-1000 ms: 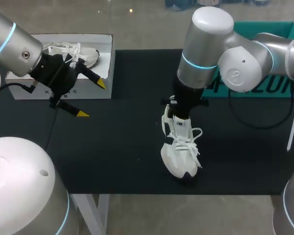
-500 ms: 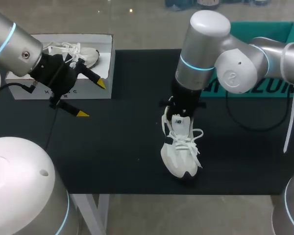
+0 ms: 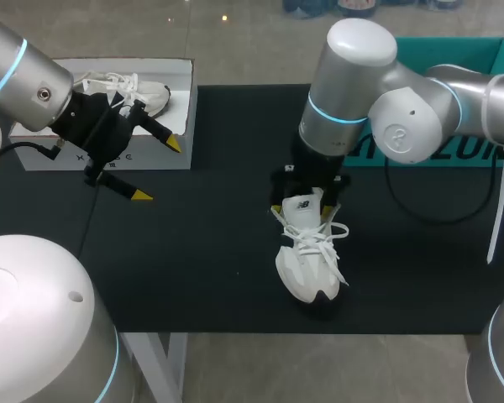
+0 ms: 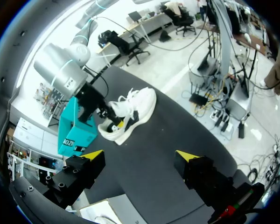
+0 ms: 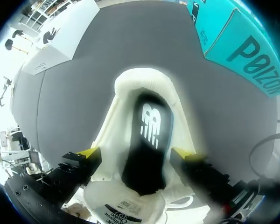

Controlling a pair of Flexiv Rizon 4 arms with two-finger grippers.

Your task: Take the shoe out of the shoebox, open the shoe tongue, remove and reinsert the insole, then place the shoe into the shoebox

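- The shoe (image 3: 307, 256) sits on the black table (image 3: 210, 252), right of the middle. It is well apart from the shoebox (image 3: 109, 155), with its toe toward the near edge.
- The right gripper (image 5: 137, 154) hangs over the shoe's opening. Its fingers are spread wide, one yellow tip just inside each side of the shoe.
- I cannot tell whether those tips press the sides.
- The tongue (image 3: 305, 206) stands up between the fingers, label side showing.
- In the right wrist view the dark insole (image 5: 147, 140) lies inside the shoe, ahead of the gripper.
- The left gripper (image 3: 158, 170) hovers at the table's left, just in front of the shoebox. Its fingers are wide apart with nothing between them.
- In the left wrist view the shoe and the right arm are well ahead of the left gripper.
- The white shoebox stands at the far left corner with a second shoe (image 3: 126, 87) inside.
- A teal box (image 3: 454, 50) stands at the far right, behind the right arm.
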